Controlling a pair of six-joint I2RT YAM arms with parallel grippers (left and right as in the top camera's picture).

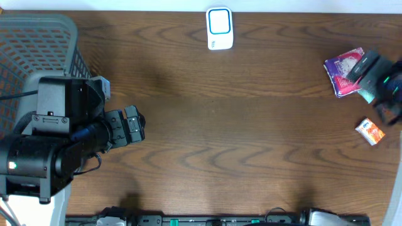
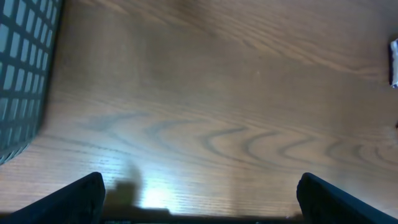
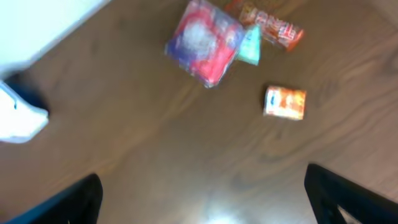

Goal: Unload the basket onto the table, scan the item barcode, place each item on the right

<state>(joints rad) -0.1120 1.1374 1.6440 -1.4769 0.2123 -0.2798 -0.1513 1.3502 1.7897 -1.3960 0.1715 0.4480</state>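
Both pincers released. My left pincer (image 2: 202,208) hangs with its jaws spread wide and nothing between them, its dark fingertips (image 2: 81,198) framing bare wood in the left wrist view. From overhead it sits over the left part of the desk (image 1: 239,125), pointing toward the desk's middle.

My right pincer (image 3: 202,208) is also wide open and empty, with its fingertips at the lower corners of its own camera's picture. Beyond them, blurred, lie the goods to be scanned. There is a pink packet (image 3: 204,42) with a teal piece (image 3: 250,46) against its edge, and a red-orange wrapper (image 3: 273,25) just beyond that. A small orange box (image 3: 285,102) lies apart on its own. I cannot make out a barcode on any of them.

Overhead, these goods lie by the desk's right edge. The pink packet is toward the far right corner, partly under the right arm (image 1: 384,85). The small orange box is nearer along the same edge.

The scanner (image 1: 220,28), white with a blue-rimmed face, lies at the middle of the far edge, well apart from both pincers. A grey mesh basket (image 1: 38,44) fills the far left corner, just beside my left arm.
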